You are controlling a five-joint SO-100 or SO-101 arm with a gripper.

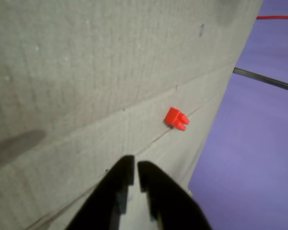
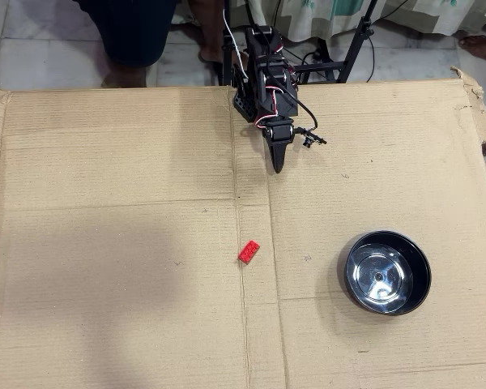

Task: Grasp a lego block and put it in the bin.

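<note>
The tiny red lego block (image 2: 249, 251) lies on the cardboard sheet near a crease, in the middle of the overhead view. In the wrist view the lego block (image 1: 176, 118) sits ahead of the fingers, a little to the right. My black gripper (image 2: 278, 166) is at the top middle of the overhead view, well above the block, empty, with its fingers nearly together. In the wrist view the gripper (image 1: 136, 170) shows only a thin slit between the tips. The bin (image 2: 387, 272), a black bowl with a shiny silver inside, stands at the lower right, empty.
The cardboard sheet (image 2: 113, 227) covers the work area, and its edge (image 1: 216, 129) borders a purple floor in the wrist view. Tripod legs and cables (image 2: 352, 49) and a person's legs stand behind the arm's base. A torn corner (image 2: 476, 85) is at the upper right.
</note>
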